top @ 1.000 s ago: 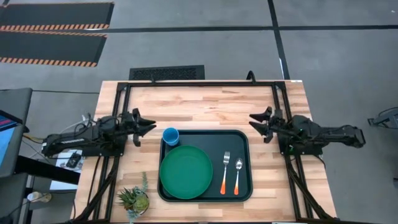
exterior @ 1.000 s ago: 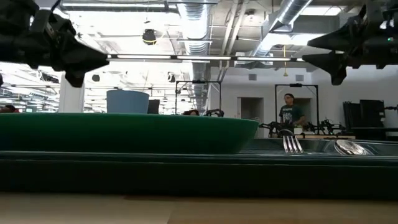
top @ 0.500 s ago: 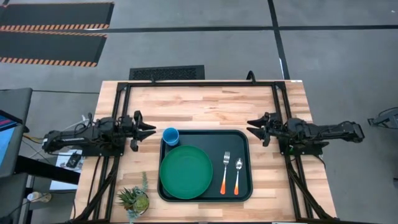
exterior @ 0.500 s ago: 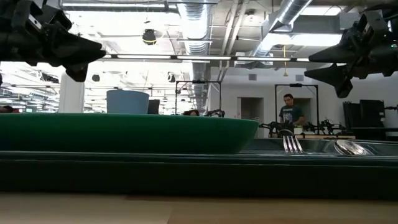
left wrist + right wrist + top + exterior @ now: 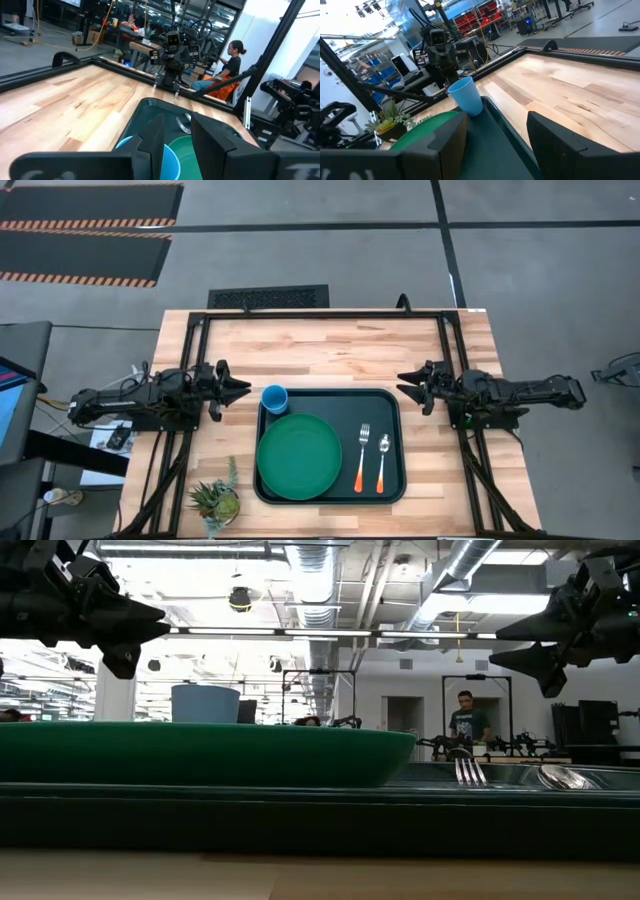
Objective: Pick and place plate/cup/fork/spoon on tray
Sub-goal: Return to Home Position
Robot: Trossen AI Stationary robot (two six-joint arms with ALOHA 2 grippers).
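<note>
All four pieces already on the tray [image 5: 330, 495]: plate [image 5: 299, 456] filling its left half, cup [image 5: 275, 397] upright in the far-left corner just beyond the plate's rim, fork [image 5: 362, 457] and spoon [image 5: 382, 461] side by side in the right half, close but apart. Long axes of both utensils running near-to-far, orange handles toward the near table edge, metal ends toward the far edge. Left gripper [image 5: 240, 387] off the tray's left side, pointing at the cup, nearest to it of anything and not touching; fingers slightly parted, a narrow gap, nothing held. Right gripper [image 5: 405, 386] off the tray's far-right corner, jaws spread wide, empty; fork and spoon lying nearer this arm, toward the near side and inward from its tips. Judged: placing looks complete, so any coming move probably a retreat (cup-to-left-fingers clearance the only tight spot). High view alone giving layout and utensil axes. Low view showing both grippers well above rim height, plus cup top behind the plate, fork tines and spoon bowl. Left wrist view showing cup rim right beyond the fingers; right wrist view showing cup standing upright, and a small potted plant [image 5: 391, 121] off the tray.
</note>
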